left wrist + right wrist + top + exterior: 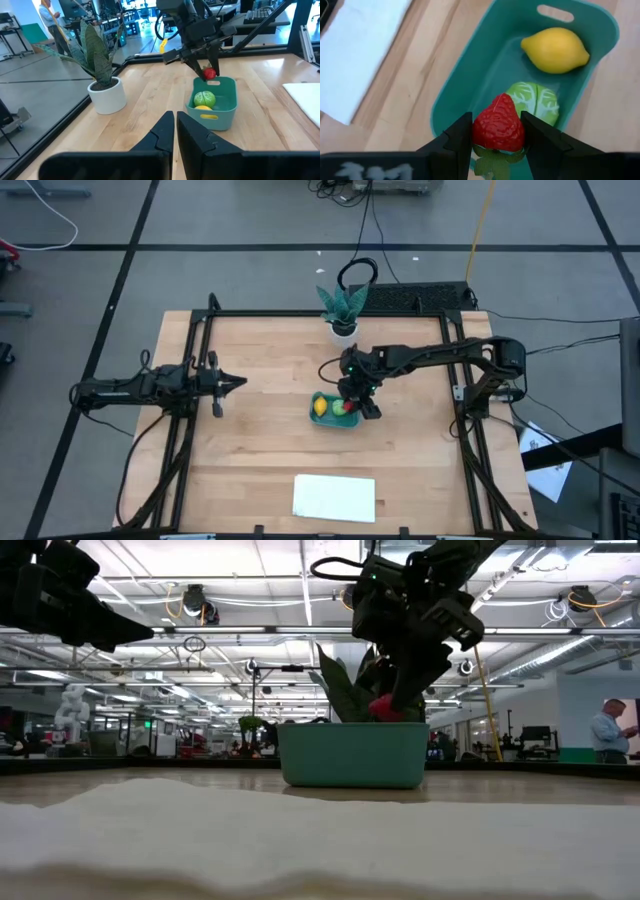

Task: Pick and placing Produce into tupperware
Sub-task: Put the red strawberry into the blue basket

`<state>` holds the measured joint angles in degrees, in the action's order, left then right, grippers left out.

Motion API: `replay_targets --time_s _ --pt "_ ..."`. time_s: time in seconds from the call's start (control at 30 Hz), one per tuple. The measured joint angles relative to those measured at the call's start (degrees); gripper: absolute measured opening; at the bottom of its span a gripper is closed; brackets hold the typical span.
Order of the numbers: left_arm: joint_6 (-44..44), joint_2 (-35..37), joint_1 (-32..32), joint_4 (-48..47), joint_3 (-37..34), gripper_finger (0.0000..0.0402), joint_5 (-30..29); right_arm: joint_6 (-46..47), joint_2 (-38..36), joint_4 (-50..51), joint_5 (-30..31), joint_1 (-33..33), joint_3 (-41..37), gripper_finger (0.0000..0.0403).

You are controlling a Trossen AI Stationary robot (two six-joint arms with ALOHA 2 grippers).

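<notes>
The teal tub (333, 412) sits mid-table and holds the yellow lemon (555, 49) and the round green piece (536, 101). My right gripper (496, 132) hangs over the tub's right end, shut on the red strawberry (498, 127); in the low view the strawberry (385, 708) shows just above the tub's rim (352, 726). In the left wrist view the strawberry (209, 74) hangs over the tub (215, 105). My left gripper (175, 131) waits shut above the table's left side (238, 384). My right gripper pinches the red strawberry between its two fingers (461, 134), one on each side near its leafy end (492, 159). The fingers come from above, pointing down. The strawberry is lifted clear, its tip pointing down toward the tub's inside.
A leafy plant in a white pot (343, 310) stands just beyond the tub toward the far edge. A flat white sheet (334, 498) lies near the near edge. Dark frame rails (300, 314) run round the table. A person (608, 730) stands far off in the room.
</notes>
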<state>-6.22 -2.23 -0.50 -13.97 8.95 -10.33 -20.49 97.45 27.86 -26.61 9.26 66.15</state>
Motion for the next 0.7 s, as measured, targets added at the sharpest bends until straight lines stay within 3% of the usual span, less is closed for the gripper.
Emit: replay_targets --time_s 0.7 --pt "-0.3 0.0 0.0 0.1 0.0 0.0026 0.0 0.5 0.0 3.3 2.8 0.0 6.0 0.0135"
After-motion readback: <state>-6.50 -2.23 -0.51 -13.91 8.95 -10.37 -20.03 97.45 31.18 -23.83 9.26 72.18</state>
